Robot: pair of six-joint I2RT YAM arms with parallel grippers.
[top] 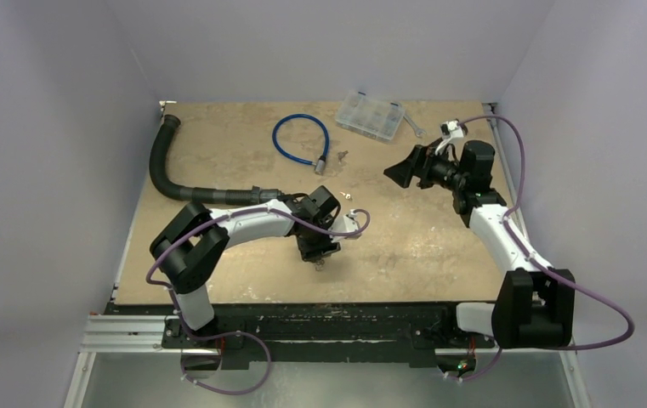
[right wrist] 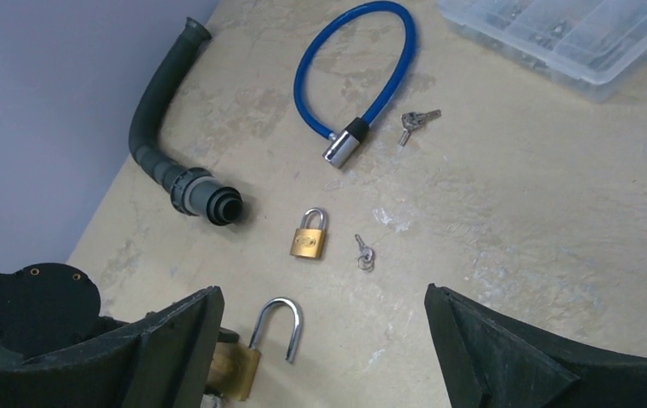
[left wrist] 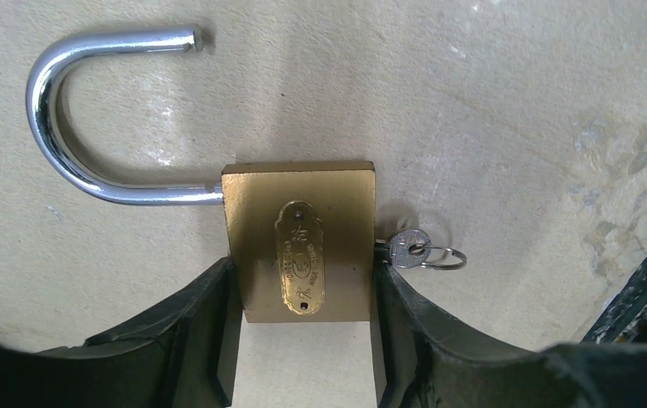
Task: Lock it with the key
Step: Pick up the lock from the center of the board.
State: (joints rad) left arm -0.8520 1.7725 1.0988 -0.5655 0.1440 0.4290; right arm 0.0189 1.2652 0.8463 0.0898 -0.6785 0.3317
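A large brass padlock [left wrist: 298,229] lies flat on the table with its steel shackle [left wrist: 56,110] open, the free end out of the body. A small key [left wrist: 409,246] with a ring sticks out of its keyhole end. My left gripper [left wrist: 304,265] is shut on the padlock body, one finger on the shackle end and one on the key end. In the top view the left gripper [top: 318,248] is low over the table's front middle. My right gripper [top: 400,172] is open and empty, held high at the back right. In the right wrist view the open shackle [right wrist: 281,327] shows between its fingers.
A small shut padlock [right wrist: 309,238] and a loose key [right wrist: 362,252] lie mid-table. A blue cable lock [top: 300,140] with keys [right wrist: 417,119] lies behind them. A clear plastic box [top: 371,115] stands at the back. A black ribbed hose [top: 167,166] curves along the left.
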